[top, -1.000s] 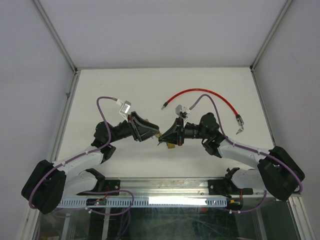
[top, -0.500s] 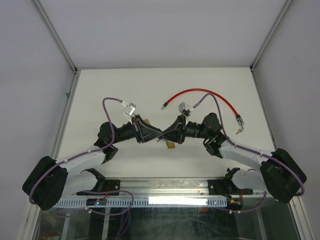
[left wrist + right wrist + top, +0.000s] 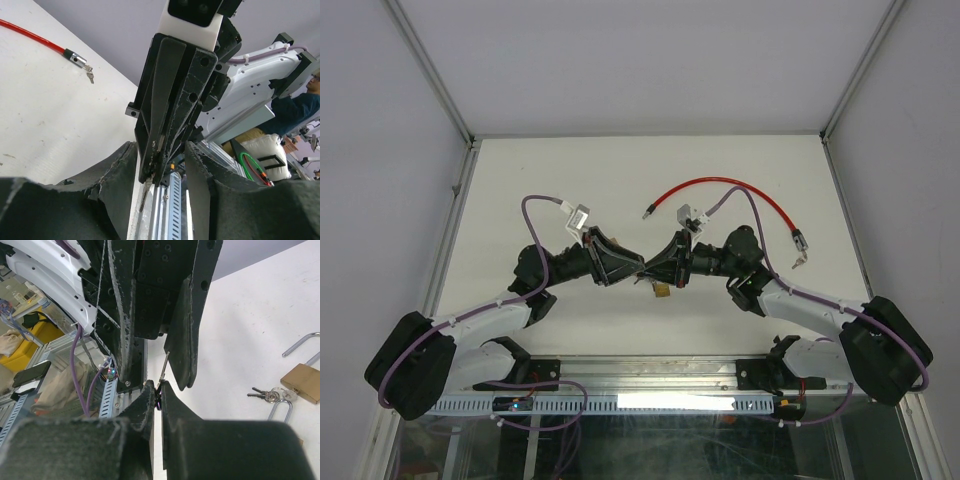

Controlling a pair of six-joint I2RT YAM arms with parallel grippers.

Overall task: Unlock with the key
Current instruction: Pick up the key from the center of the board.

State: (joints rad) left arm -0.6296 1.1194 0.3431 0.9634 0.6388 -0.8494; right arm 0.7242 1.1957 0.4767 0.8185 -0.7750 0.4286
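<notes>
My right gripper (image 3: 159, 386) is shut on a small silver key (image 3: 164, 366), whose blade sticks out past the fingertips. My left gripper (image 3: 161, 147) is open, one finger on each side of the right gripper's tips and of the key (image 3: 144, 196), with a gap to both pads. In the top view the two grippers (image 3: 638, 268) (image 3: 651, 271) meet tip to tip above the table's middle. A brass padlock (image 3: 302, 385) with an open shackle lies near the middle of the table, also visible just below the grippers as the padlock (image 3: 663, 291).
A bunch of small keys (image 3: 267, 394) and a second shackle (image 3: 280, 410) lie beside the padlock. A red cable lock (image 3: 720, 184) curves across the far table, with a metal tag (image 3: 800, 262) at its right end. An aluminium rail (image 3: 640, 400) runs along the near edge.
The left arm has moved right, and its open jaws now straddle the right gripper's tip and the key. The right gripper has stayed shut on the key, nearly still.
</notes>
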